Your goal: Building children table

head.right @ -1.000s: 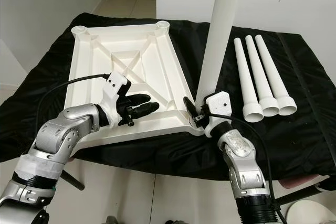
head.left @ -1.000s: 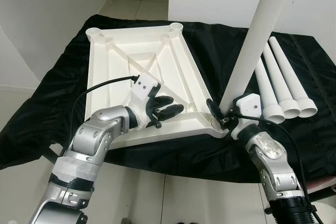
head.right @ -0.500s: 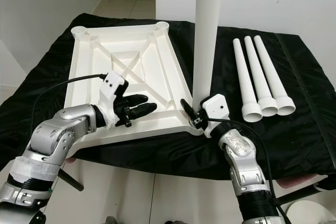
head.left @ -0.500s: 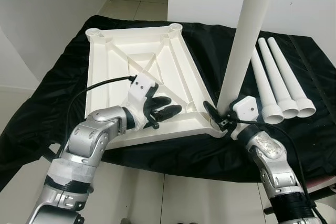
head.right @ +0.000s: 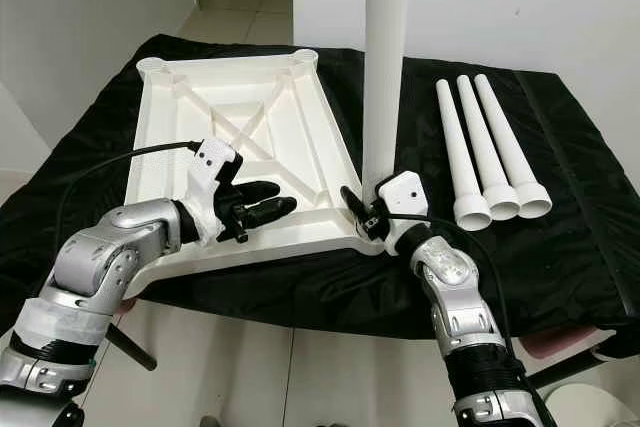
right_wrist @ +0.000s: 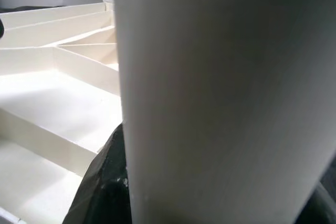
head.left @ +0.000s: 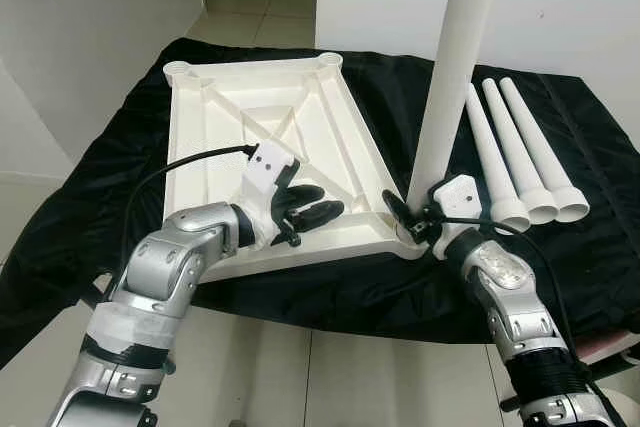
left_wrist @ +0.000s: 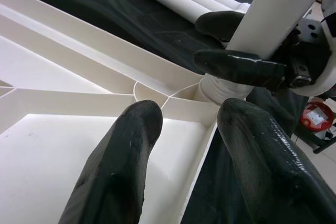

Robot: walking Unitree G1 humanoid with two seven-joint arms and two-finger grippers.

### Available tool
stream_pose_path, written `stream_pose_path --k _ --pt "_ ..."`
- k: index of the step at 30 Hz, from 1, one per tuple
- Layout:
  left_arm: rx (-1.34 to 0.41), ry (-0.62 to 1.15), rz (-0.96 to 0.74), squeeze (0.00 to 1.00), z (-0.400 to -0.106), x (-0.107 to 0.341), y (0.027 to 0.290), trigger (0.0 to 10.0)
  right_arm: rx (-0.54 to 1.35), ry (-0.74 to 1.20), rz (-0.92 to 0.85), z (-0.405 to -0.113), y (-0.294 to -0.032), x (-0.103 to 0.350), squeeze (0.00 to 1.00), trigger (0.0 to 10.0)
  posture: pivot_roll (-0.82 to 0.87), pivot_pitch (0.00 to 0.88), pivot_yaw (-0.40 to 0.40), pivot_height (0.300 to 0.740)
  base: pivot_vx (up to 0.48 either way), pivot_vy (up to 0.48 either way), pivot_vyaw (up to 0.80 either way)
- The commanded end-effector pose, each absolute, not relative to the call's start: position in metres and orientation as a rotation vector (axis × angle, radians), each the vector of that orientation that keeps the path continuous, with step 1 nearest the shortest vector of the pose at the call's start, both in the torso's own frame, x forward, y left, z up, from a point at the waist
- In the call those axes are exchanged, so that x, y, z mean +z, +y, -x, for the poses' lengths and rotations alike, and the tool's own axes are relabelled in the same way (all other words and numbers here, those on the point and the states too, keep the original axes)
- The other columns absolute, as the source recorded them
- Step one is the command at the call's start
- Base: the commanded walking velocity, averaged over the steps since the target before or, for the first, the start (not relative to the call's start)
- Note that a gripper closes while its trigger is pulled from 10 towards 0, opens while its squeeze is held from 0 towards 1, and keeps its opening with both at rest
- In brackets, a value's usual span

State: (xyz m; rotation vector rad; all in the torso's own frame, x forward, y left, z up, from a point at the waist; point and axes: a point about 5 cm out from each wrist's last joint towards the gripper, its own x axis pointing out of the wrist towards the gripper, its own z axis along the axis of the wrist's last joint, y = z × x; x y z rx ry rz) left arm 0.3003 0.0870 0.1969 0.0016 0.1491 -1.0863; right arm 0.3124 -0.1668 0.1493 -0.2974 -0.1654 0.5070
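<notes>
The table leg point(head.left: 452, 67) runs out of view at the top; right gripper point(head.left: 412, 218) clasps its base. It stands straighter than before (left gripper point(head.left: 318, 210) spread over the tabletop point(head.left: 215, 127)).

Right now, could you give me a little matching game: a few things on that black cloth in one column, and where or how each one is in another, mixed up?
Things:
1. table top
2. upright leg
3. three spare legs
4. left gripper

States:
A. lying side by side on the black cloth
B. standing in the near corner socket, held by the right gripper
C. upside down, ribs showing
D. open, hovering over the near edge of the table top

Pairs: 1-C, 2-B, 3-A, 4-D
</notes>
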Motion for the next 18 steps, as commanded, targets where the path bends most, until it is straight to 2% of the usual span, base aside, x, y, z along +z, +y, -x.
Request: stream_pose_path --k 1,9,18 --pt "-1.077 0.161 0.001 0.0 -0.298 0.195 0.09 10.0 0.525 -0.024 0.293 -0.307 -0.172 0.119 0.0 10.0 0.0 0.082 -0.009 0.74 0.0 0.0 0.0" --pt "-1.073 0.164 0.006 0.0 -0.298 0.195 0.091 10.0 0.514 -0.007 0.151 -0.304 -0.172 0.117 0.0 10.0 0.0 0.086 -0.01 0.74 0.0 0.0 0.0" --pt "-1.068 0.167 0.003 0.0 -0.298 0.196 0.091 10.0 0.441 0.067 0.103 -0.31 -0.171 0.107 0.0 10.0 0.0 0.087 -0.011 0.74 0.0 0.0 0.0"
